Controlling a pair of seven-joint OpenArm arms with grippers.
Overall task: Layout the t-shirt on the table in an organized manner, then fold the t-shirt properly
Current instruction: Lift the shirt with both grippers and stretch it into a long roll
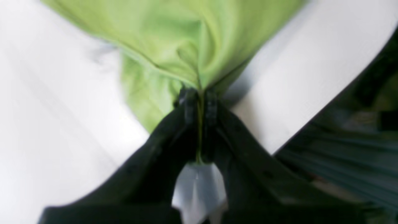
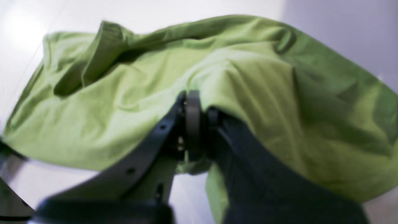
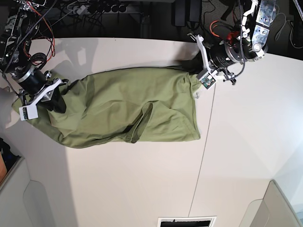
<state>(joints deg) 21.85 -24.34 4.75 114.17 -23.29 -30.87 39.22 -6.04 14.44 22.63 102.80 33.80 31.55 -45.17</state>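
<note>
Base view gives us the table [image 3: 142,189], matte white with 1 thin dark seam running down it, and cables along the dark far edge. Both wrist views are blurred, and in the base view we cannot make out either gripper's fingertips under the cloth. The t-shirt [image 3: 128,111] lies stretched sideways across the table, olive-green and wrinkled. The left gripper [image 1: 199,102] is closed, pinching a bunched edge; the right gripper [image 2: 197,118] is likewise clamped on fabric at the opposite end.
</note>
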